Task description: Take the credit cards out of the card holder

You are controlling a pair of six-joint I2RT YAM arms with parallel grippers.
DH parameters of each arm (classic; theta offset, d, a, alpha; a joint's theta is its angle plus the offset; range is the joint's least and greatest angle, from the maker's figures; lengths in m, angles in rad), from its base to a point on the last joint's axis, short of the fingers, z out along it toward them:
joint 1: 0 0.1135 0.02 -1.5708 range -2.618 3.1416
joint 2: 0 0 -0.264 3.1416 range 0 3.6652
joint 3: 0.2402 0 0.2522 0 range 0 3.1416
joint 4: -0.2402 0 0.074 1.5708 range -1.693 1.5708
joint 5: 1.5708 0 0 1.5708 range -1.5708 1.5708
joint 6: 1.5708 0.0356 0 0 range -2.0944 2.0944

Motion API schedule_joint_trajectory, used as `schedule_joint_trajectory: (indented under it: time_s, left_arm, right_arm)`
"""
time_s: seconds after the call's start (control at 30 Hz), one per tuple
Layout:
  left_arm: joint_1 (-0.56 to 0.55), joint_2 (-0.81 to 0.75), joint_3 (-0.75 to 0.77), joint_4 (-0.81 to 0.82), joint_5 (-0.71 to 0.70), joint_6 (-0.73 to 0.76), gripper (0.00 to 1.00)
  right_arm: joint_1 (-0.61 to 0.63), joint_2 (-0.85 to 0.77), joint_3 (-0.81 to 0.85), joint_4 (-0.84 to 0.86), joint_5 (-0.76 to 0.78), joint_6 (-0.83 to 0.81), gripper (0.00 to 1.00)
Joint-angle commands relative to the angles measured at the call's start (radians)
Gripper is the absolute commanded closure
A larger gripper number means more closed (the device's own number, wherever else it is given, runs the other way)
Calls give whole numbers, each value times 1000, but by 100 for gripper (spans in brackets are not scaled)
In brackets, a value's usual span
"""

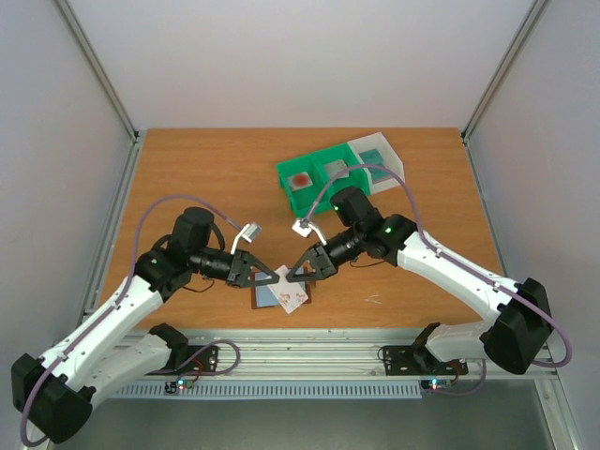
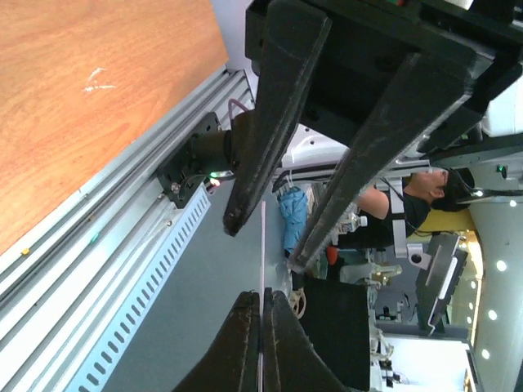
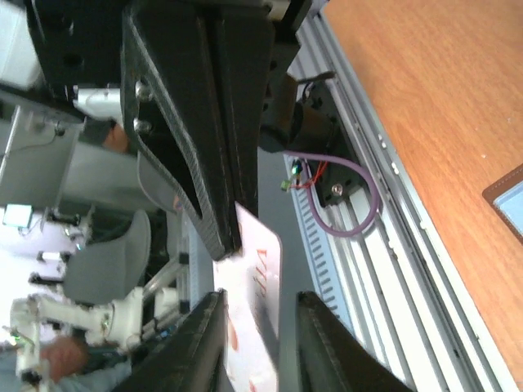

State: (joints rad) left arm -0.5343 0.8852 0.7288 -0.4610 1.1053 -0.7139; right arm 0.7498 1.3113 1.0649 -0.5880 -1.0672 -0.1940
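Observation:
A whitish credit card [image 1: 293, 296] with pink-red marks is held up over the open brown card holder [image 1: 265, 298], which lies near the table's front edge. My left gripper [image 1: 268, 275] is shut on the card, which shows edge-on [image 2: 262, 245] in the left wrist view. My right gripper [image 1: 301, 272] faces it, open. Its fingers straddle the card's [image 3: 260, 269] other end, which leans toward one finger with a gap to the other. A corner of the card holder [image 3: 508, 204] shows in the right wrist view. Teal cards are in sight in the white bin.
A green bin [image 1: 319, 178] holding a red-spotted tile [image 1: 300, 180] and a white bin [image 1: 380, 155] stand at the back centre-right. The aluminium rail [image 1: 309, 349] runs along the near table edge under both grippers.

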Motion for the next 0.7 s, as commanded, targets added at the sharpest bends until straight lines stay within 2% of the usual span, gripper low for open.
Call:
schedule_joint_trajectory:
  time_s: [0.0,0.13,0.23,0.43,0.67]
  left_arm:
    - [0,-11,12,56,-60,-32,100]
    - [1,-54,24,39,-178,-23,100]
    - [1,-103,7,91,-255,-83,100]
    - [0,-192,-39,171,-383,-154,99]
    - [0,-287,-162,346,-536,-320,99]
  right_arm:
    - [2,-46,-38,168,72,156,69]
    - [-17,-85,-112,334,173,372,52]
    - [-44,-127,-192,477,244,528,46]
    - [-62,-169,-311,756,305,782,39]
    - [-56,-113,-336,982,288,933,41]
